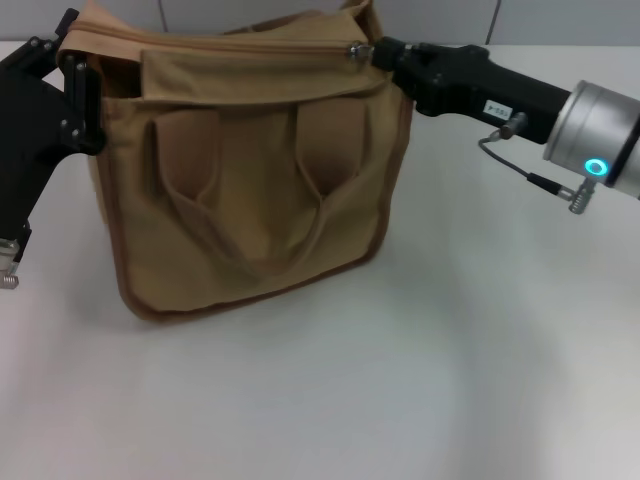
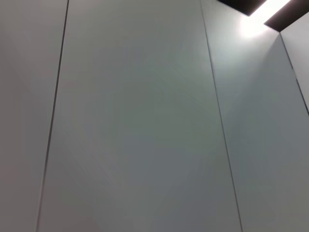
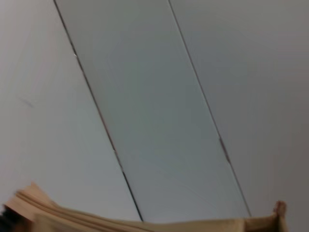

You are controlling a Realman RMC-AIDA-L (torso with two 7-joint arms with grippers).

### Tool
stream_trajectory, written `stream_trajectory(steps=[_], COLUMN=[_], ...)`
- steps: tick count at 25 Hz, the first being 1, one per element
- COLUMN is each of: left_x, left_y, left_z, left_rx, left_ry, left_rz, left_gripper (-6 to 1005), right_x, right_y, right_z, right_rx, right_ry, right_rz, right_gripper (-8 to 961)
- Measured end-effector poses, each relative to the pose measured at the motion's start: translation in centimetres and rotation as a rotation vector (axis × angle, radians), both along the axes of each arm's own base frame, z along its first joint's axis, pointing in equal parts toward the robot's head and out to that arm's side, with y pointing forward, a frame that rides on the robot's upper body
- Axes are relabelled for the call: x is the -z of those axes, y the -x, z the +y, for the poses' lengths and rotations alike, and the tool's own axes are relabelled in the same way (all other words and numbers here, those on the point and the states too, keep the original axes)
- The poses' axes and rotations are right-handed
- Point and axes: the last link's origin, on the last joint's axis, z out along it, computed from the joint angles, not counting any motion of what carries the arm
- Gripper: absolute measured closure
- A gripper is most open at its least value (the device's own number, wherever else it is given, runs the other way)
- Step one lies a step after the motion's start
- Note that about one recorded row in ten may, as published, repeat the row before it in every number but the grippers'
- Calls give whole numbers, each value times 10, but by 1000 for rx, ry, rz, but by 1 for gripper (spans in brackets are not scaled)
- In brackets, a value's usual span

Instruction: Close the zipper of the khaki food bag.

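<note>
Up at 1 o'clock, we're working our right tool (image 1: 372,52) at the silver pull of the zipper (image 1: 250,46); can't tell if it's pinching. Left tool (image 1: 82,95) is bracing the khaki food bag (image 1: 250,200) at 10 o'clock, grip unclear. Probably the pull's run is nearly done; next we're checking it's seated.

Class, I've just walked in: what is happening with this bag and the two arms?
A khaki food bag stands upright on a white table. The left gripper is at the bag's left top corner. The right gripper is at the right end of the zipper, by the silver pull tab. The zip line looks closed.
</note>
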Motion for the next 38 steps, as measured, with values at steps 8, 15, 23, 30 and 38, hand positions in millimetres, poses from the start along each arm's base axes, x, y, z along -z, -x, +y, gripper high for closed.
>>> stream_trajectory(steps=[8,15,23,30,38], left_x=[-5,-27,-66,-83,-31], left_y=[10,36,51,51,21], left_z=[-4,-9,-29,-42,-49], left_rx=[-32,-103,-100,-40,173], left_ry=[56,331,627,771,901], left_rz=[-55,-184,-196,-129,98], left_gripper=[930,877,605,288,193], right_x=[-14,-26,-42,-47,-37], right_y=[-5,-10,-29,-42,-54], right_z=[-9,-10,-12,-32,-76], right_rx=[-58,-59,-20,-112,-337], right_ry=[9,-15,-35,16,73], right_rz=[85,122,146,144,51], right_gripper=[933,774,477,333,326])
